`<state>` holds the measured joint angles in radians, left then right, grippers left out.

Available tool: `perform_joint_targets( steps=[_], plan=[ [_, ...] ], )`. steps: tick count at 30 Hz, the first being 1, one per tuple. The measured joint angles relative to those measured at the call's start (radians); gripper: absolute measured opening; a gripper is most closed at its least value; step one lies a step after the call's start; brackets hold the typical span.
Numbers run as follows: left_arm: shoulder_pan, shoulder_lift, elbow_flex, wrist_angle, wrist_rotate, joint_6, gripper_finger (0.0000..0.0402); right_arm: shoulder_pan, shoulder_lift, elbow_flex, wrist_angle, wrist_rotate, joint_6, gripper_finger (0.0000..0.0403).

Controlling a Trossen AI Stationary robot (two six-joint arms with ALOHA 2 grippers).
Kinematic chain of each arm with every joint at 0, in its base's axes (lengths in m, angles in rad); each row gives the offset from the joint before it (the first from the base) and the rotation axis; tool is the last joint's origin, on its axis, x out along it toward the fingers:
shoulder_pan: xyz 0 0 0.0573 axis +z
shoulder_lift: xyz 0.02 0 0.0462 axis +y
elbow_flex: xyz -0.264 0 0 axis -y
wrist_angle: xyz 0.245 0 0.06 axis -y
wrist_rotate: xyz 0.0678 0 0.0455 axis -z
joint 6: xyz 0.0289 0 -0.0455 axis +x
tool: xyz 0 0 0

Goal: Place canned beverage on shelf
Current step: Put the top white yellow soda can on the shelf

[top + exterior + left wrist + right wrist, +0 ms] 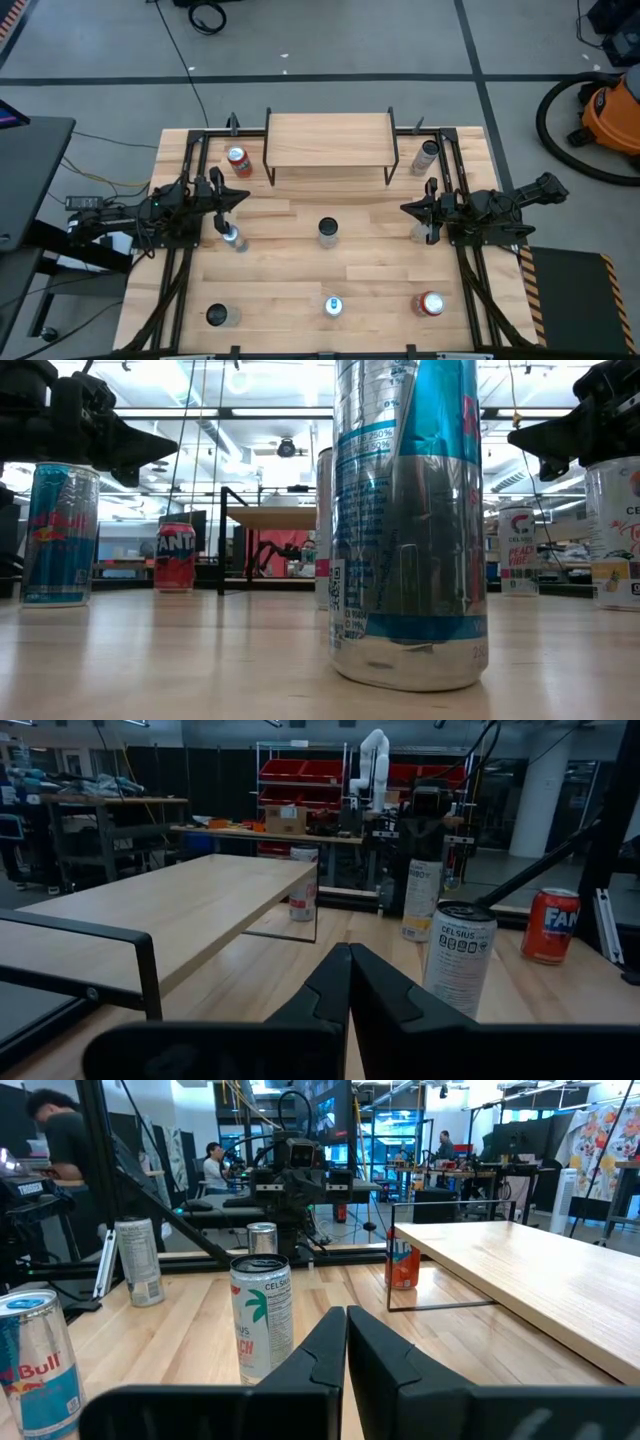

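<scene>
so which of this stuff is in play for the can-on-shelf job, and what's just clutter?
In play:
- shelf, nothing on top
- cans on the table, e.g. the centre can, the Fanta can
- left gripper and right gripper, both shut, holding nothing

Clutter:
- orange shop vacuum on the floor
- floor cable

We see the shelf (328, 140), light-wood board on thin black legs, bare, at the bench's far edge, cans (328, 231) scattered upright around it.
</scene>
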<state>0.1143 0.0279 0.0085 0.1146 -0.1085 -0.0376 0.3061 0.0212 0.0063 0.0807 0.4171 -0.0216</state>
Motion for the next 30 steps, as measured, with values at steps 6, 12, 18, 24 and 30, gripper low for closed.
perform_joint_targets(
  steps=[6, 12, 18, 24, 30],
  plan=[
    [0.000, 0.000, 0.000, -0.003, 0.000, 0.000, 0.0014, 0.000, 0.000, 0.000, 0.045, 0.004, -0.060, 0.0023],
    [0.000, 0.000, 0.000, -0.025, 0.000, 0.000, 0.0014, 0.000, 0.000, 0.000, 0.107, 0.000, -0.072, 0.0023],
    [0.000, 0.000, 0.000, -0.029, 0.000, -0.005, 0.0014, 0.000, 0.000, 0.000, 0.110, 0.000, -0.090, 0.0023],
    [0.000, 0.000, 0.000, -0.029, 0.000, -0.003, 0.0014, -0.002, 0.000, 0.000, 0.110, 0.008, -0.087, 0.0023],
    [0.000, 0.000, 0.000, -0.029, 0.000, -0.001, 0.0014, -0.002, 0.000, 0.000, 0.132, 0.011, -0.128, 0.0023]
  ],
)
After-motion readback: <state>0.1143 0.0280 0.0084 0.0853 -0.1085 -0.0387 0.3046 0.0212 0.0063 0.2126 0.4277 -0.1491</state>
